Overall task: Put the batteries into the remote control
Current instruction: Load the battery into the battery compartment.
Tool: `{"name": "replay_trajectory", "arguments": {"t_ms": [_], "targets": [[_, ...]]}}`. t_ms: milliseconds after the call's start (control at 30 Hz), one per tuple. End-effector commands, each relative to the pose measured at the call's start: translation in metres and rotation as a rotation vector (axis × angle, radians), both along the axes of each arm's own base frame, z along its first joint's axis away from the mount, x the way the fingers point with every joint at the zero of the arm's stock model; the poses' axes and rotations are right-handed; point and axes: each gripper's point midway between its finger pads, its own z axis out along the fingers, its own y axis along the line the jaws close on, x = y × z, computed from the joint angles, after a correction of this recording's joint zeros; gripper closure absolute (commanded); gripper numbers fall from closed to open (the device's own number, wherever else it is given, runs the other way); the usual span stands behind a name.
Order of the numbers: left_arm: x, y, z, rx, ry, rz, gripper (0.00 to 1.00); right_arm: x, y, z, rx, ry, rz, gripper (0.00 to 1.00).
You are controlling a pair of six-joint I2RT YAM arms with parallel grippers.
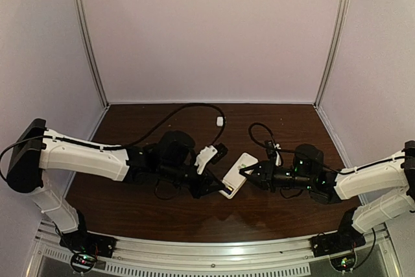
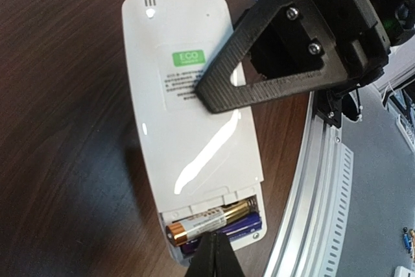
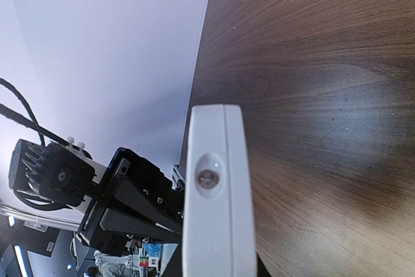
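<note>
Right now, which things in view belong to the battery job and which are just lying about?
Job:
- remote control, back up, compartment open
- batteries, in the compartment
- right gripper, holding the remote control
- left gripper, shut, at the compartment end

Lying about:
- small white plastic piece, beyond the arms

Robotics lab test cell, plain pale wall panels point(image 1: 207, 30) framed by aluminium posts point(image 1: 87, 37), dark wood-grain table point(image 1: 162, 218), slotted aluminium rail point(image 1: 214, 252) along its near edge, left arm point(image 1: 84, 157) and right arm point(image 1: 369, 180) bolted there, loose black cable point(image 1: 188, 108)
</note>
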Motion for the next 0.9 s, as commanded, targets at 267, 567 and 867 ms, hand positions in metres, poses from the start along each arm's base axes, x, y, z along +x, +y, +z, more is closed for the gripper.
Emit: {"name": "replay_trajectory", "arguments": {"t_ms": [267,567,867], "targets": [[0.012,0.009,0.037,-0.052,-0.083,0.041,0.85,-0.001,-0.003,0.013,0.03,-0.031,-0.012,1.0],[0.022,0.01,0.039,-0.021,-0.101,0.045,0.85,-0.002,-0.003,0.016,0.039,-0.033,-0.006,1.0],[0.019,0.005,0.028,-0.01,-0.079,0.019,0.86,-0.002,-0.002,0.021,0.05,-0.039,-0.008,1.0]]}}
